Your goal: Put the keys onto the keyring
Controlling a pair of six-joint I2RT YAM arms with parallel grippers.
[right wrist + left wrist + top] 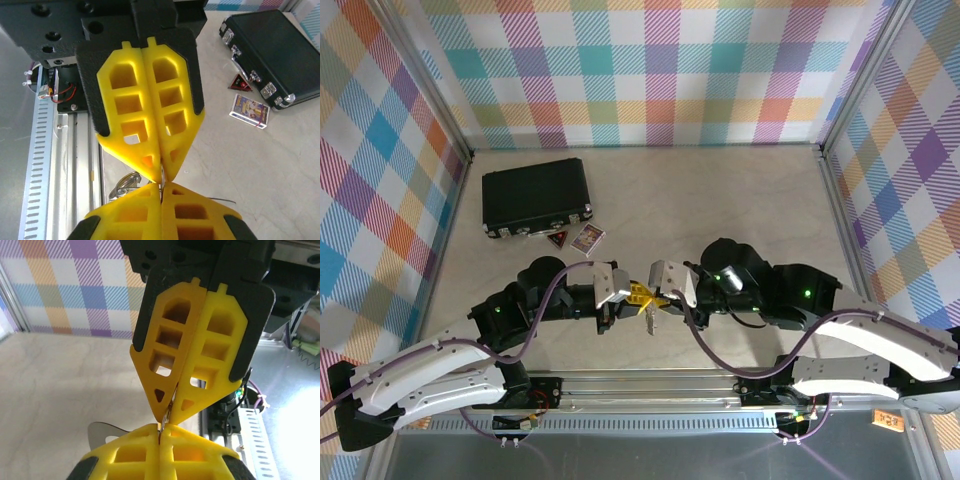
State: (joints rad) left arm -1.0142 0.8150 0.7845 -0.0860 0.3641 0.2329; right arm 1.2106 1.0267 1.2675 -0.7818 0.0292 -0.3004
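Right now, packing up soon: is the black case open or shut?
Shut: the black case lies flat, lid down, no gap along its front edge.

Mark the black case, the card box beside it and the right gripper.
black case [535, 195], top view, lid centre.
card box [249, 110], right wrist view, printed face.
right gripper [161, 173], right wrist view, between its shut fingertips.

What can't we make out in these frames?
1. Held items: left gripper and right gripper are shut tip to tip; in both wrist views the fingers cover whatever thin metal they pinch.
2. Key: top view, its yellow head is lost among the yellow fingertips.
3. Keyring: right wrist view, a silver loop partly behind the fingers; threaded or not, can't tell.
4. Cards beside the case: top view, too small to read.
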